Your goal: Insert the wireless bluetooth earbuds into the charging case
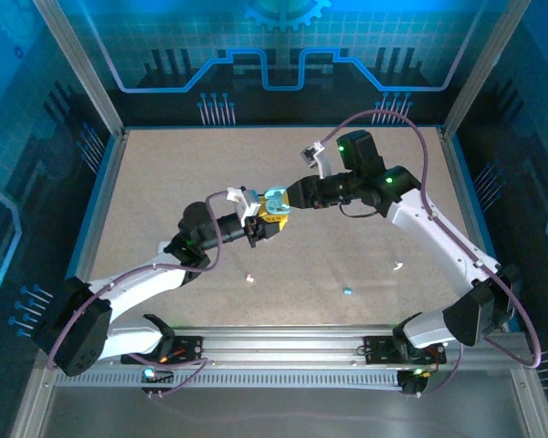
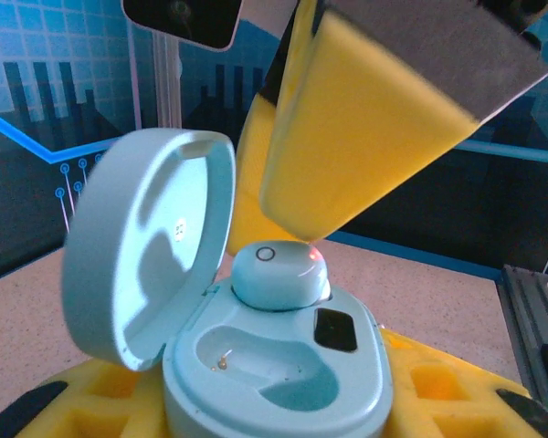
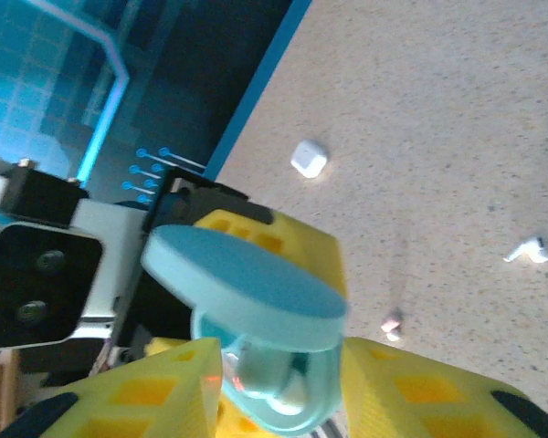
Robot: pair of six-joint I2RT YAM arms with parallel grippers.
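Left wrist view: left gripper (image 2: 274, 415) is clamped on the pale blue charging case (image 2: 283, 383), with the lid (image 2: 137, 246) swung open toward frame left. One pale blue earbud (image 2: 279, 274) sits in the rear socket, standing proud of the deck. A yellow finger (image 2: 365, 137) of the right gripper (image 3: 279, 388) touches its top. Front socket (image 2: 256, 365) is empty. Right wrist view: right fingers spread apart, either side of the case. Top view: the grippers meet at frame centre. A loose white earbud (image 1: 250, 277), a loose blue earbud (image 1: 347, 292) and a second white earbud (image 1: 397, 266) lie on the table (image 1: 164, 182), lower in frame.
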